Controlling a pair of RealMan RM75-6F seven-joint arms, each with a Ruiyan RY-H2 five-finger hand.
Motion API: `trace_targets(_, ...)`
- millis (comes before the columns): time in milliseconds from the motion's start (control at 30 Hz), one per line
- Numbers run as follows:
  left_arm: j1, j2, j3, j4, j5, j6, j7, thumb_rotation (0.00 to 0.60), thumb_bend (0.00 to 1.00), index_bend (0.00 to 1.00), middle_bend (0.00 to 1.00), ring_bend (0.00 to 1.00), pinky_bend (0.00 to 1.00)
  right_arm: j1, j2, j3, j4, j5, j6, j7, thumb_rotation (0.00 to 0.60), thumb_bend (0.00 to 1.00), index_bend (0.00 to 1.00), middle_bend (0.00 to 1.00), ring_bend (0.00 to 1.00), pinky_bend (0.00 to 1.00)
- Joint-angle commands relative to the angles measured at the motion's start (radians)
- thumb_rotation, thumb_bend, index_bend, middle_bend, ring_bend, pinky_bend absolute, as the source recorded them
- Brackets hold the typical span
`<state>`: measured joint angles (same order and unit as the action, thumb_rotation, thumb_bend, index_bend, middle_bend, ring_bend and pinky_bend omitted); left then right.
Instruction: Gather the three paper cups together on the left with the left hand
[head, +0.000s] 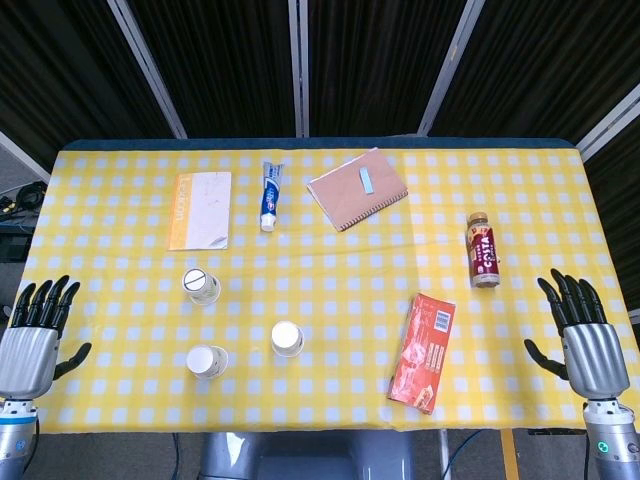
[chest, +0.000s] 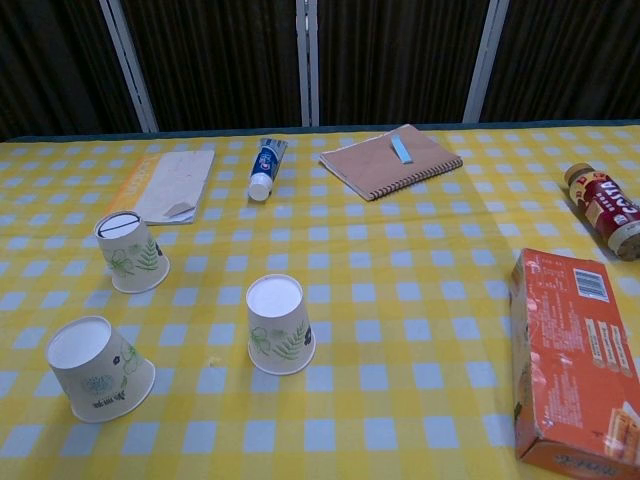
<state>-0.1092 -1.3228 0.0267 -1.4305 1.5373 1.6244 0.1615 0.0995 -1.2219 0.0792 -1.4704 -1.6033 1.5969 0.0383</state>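
Three white paper cups with green leaf prints stand upside down on the yellow checked cloth. One cup (head: 201, 285) (chest: 131, 252) sits furthest back, another cup (head: 208, 361) (chest: 98, 368) lies nearest the front edge, and the third cup (head: 287, 338) (chest: 279, 324) stands to their right. My left hand (head: 35, 335) hovers at the table's left edge, fingers spread, holding nothing, well left of the cups. My right hand (head: 585, 335) is at the right edge, likewise open and empty. Neither hand appears in the chest view.
A red snack box (head: 423, 352) (chest: 577, 369) lies front right, a brown drink bottle (head: 483, 249) (chest: 605, 209) beyond it. At the back lie an orange-edged booklet (head: 200, 209), a toothpaste tube (head: 271, 195) and a brown spiral notebook (head: 357, 188).
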Motion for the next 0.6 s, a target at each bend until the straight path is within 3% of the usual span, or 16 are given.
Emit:
trace_targets(33, 0.002, 0.014, -0.001, -0.015, -0.007, -0.02, -0.02, 0.6, 0.21, 0.0, 0.0, 0.0, 0.0, 0.0, 0.0, 0.0, 0.0, 0.0, 0.0, -0.001, 0.6, 0.13, 0.04, 0.0, 0.0, 0.0)
trace_targets(600, 0.008, 0.031, -0.016, -0.036, -0.012, -0.056, -0.015, 0.6, 0.21, 0.0, 0.0, 0.0, 0.0, 0.005, -0.002, 0.001, 0.003, 0.002, -0.009, 0.0, 0.6, 0.13, 0.04, 0.0, 0.0, 0.0)
